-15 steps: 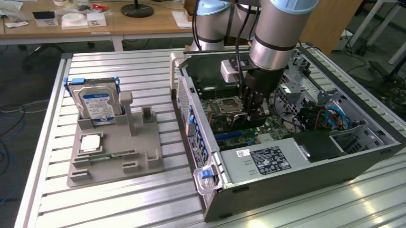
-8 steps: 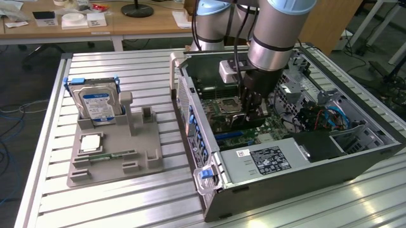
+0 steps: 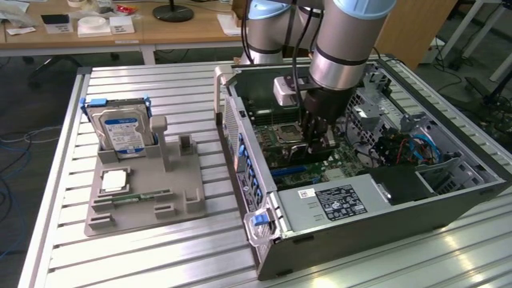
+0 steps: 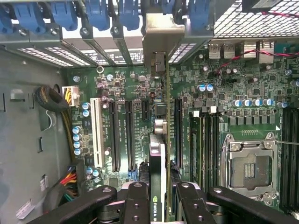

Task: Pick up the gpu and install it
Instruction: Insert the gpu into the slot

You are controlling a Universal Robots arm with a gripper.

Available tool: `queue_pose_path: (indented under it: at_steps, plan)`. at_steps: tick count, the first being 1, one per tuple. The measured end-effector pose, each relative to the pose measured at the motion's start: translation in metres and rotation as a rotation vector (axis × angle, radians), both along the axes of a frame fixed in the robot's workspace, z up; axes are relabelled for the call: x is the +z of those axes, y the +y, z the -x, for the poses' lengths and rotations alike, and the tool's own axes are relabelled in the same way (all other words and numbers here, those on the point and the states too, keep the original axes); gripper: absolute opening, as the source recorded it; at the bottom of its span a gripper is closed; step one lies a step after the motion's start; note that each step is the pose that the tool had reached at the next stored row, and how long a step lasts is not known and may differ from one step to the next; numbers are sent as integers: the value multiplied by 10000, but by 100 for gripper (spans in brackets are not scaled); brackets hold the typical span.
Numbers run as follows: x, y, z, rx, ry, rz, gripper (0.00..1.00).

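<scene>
Standing edgewise within pincer [image 4: 162, 189]: gpu [image 4: 157, 154]

Slatted table [image 3: 160, 84], perhaps aluminium, grey parts holder [image 3: 144, 207], open computer case [image 3: 360, 231] atop

The arm [image 3: 346, 42] hangs vertical, its end effector [image 4: 161, 191] clamped partly closed.
</scene>
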State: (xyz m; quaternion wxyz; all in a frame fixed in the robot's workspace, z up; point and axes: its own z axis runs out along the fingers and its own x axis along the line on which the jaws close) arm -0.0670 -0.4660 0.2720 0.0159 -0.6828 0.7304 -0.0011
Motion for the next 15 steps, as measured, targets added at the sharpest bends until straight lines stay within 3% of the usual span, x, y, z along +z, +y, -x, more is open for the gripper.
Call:
queue_pose_path:
  at_steps: [15]
  plan:
    - [-41, 18, 41, -7, 0, -9, 27]
